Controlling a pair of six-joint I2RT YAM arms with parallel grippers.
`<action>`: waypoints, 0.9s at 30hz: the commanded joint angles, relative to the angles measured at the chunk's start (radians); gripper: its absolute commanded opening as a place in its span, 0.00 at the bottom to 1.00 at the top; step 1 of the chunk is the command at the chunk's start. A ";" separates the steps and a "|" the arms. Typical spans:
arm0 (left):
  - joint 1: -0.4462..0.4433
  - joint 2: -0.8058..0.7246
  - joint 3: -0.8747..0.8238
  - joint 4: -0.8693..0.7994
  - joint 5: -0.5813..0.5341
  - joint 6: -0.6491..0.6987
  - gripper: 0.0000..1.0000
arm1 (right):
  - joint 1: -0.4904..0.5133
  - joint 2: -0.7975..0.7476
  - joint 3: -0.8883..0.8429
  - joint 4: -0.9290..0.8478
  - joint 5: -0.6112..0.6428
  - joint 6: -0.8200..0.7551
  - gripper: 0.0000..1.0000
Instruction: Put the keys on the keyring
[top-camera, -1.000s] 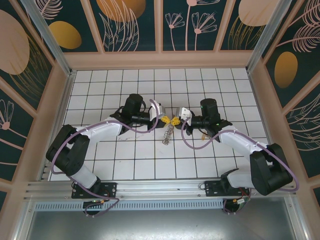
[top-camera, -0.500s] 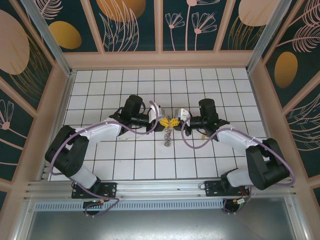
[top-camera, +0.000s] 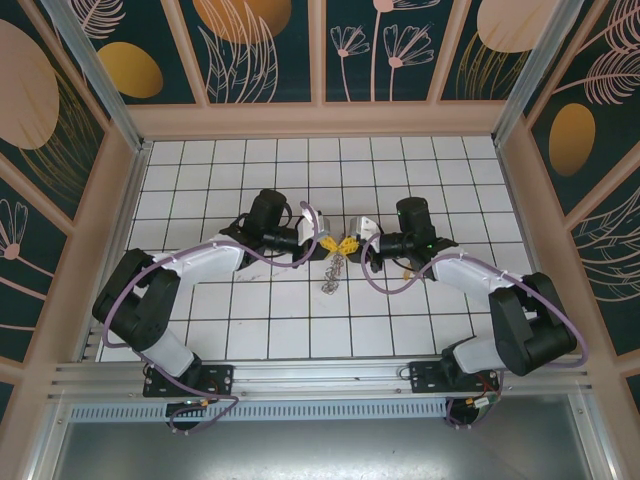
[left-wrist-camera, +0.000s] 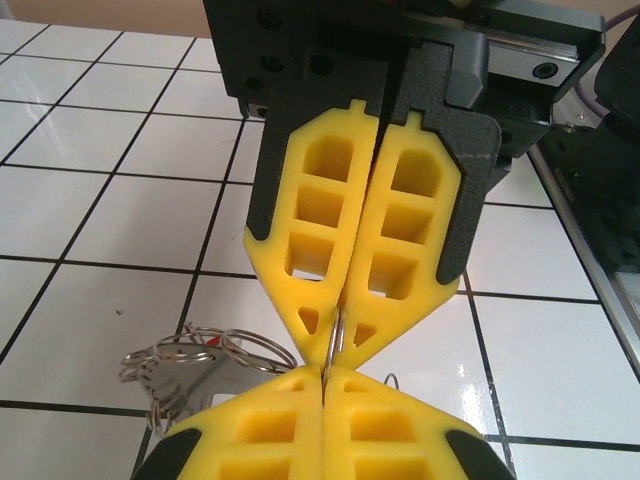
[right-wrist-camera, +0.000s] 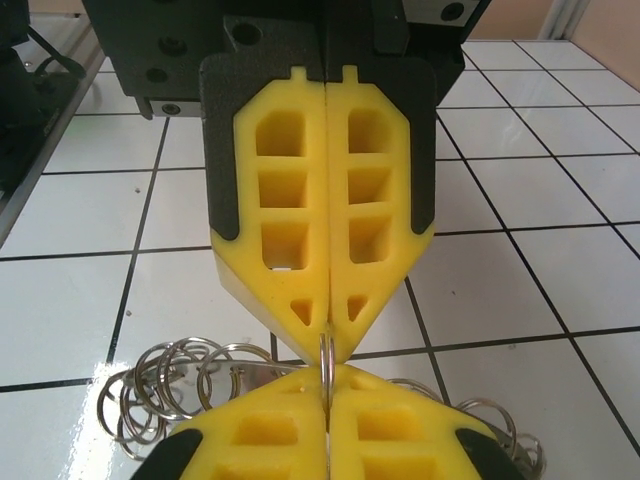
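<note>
The left jaws and right jaws meet tip to tip, each closed on one thin wire loop of the keyring (top-camera: 332, 275), whose other loops bunch just below. Bare desk (top-camera: 250, 320) tiles surround the keyring, with the desk's edges well apart from it.

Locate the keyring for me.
Top view: the silver wire keyring fringed with small loops is mid-table, pinched between the left end effector and right end effector.
</note>
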 joint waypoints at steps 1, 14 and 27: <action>-0.011 -0.003 0.013 -0.001 0.031 0.002 0.00 | 0.001 -0.019 0.031 -0.017 0.037 -0.042 0.08; -0.010 -0.001 0.045 -0.064 -0.002 0.028 0.00 | 0.004 -0.047 0.035 -0.043 0.107 -0.069 0.11; -0.009 0.000 0.060 -0.105 -0.020 0.034 0.00 | 0.020 -0.027 0.009 0.036 0.059 -0.021 0.00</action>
